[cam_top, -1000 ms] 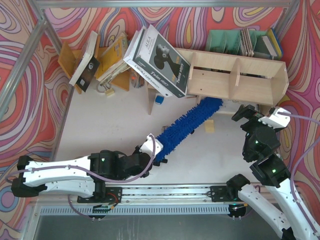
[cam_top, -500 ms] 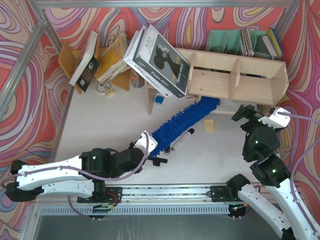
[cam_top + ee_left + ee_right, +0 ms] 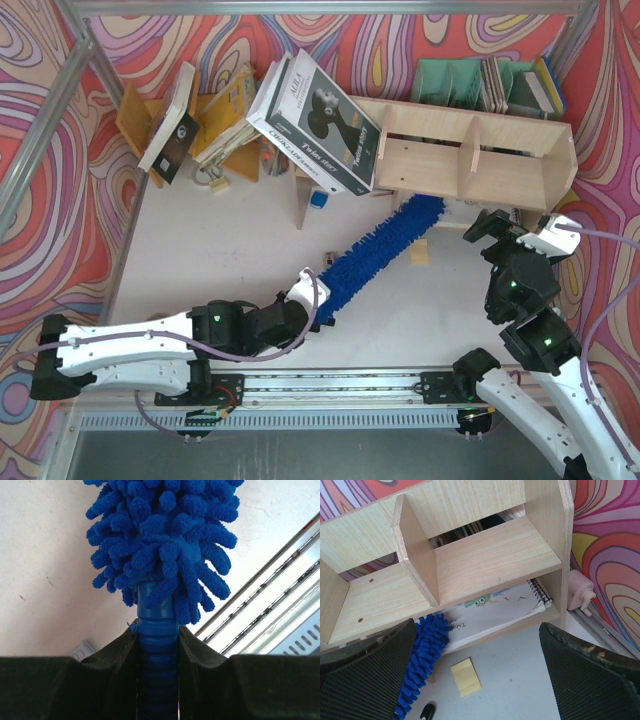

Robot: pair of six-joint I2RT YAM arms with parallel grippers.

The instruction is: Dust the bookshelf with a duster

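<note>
Duster [image 3: 375,250]: shaggy blue microfibre noodles on a ribbed plastic handle, stretched diagonally over the matte white table [image 3: 220,240], tip tucked into the pale plywood bookshelf [image 3: 470,165]. Left gripper [image 3: 157,650] clamped on the handle; right gripper [image 3: 476,670] spread wide, facing the shelf. Walls [image 3: 60,200] swirled pink, orange, purple.

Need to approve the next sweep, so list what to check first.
1. Left pincer shut on the handle of the duster: ok.
2. Duster tip reaches in over the lowest board of the bookshelf, beside the spiral notebook: ok.
3. Right pincer open, holding nothing, off the duster: ok.
4. Tilted black-and-white box at the bookshelf's left end is steady: cannot tell.
5. Yellow pad lies apart from the duster: ok.
</note>
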